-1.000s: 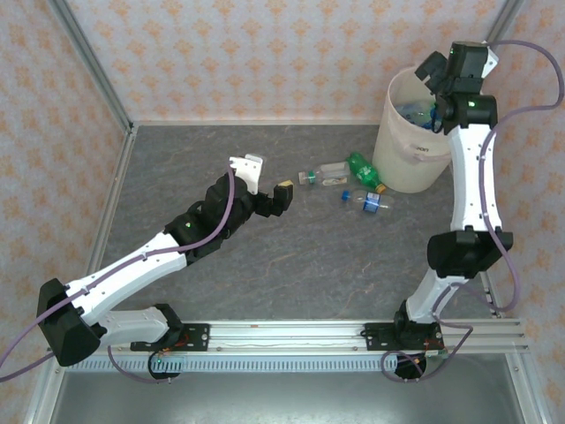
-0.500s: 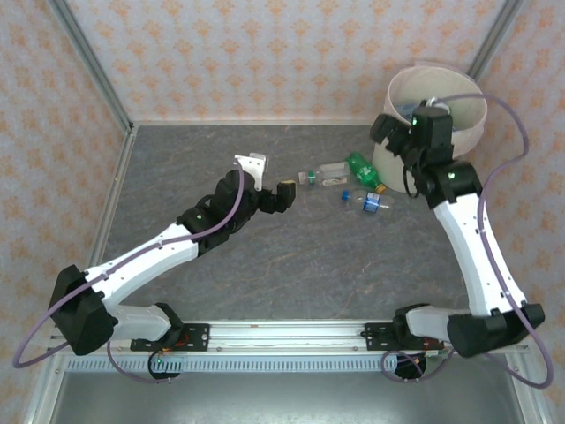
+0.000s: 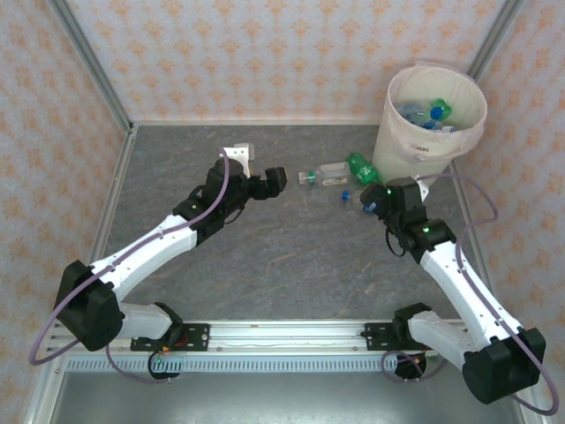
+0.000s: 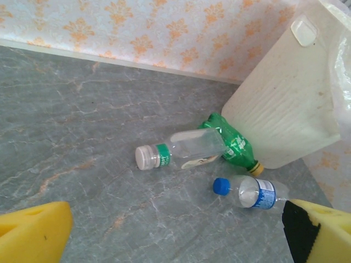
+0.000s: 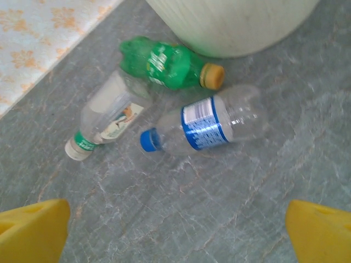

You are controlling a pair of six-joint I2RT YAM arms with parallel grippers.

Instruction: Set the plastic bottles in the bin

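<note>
Since the three plastic bottles left on the table point(image 3: 291, 256) lay bunched together just beside the bin point(image 3: 393, 132), near the far right corner, you risked knocking a neighbour when closing on any one of them. The blue-capped bottle point(image 5: 211, 125) lay close against the green bottle point(image 5: 164, 64), and both are round and would likely have rolled on the smooth table. The green bottle sat right against the bin's wall, so a finger lowered on that side could have jammed there or shoved the bin. The white-capped bottle point(image 5: 109, 118) looked thin and might have buckled out of a pinch. Both arms faced the same cluster, so they could have collided. Your right tool point(image 5: 175, 235) hung over the blue-capped bottle with its jaws spread wide, holding and touching nothing. Your left tool point(image 4: 175, 235), further from the corner along the far edge, was equally wide and empty.
</note>
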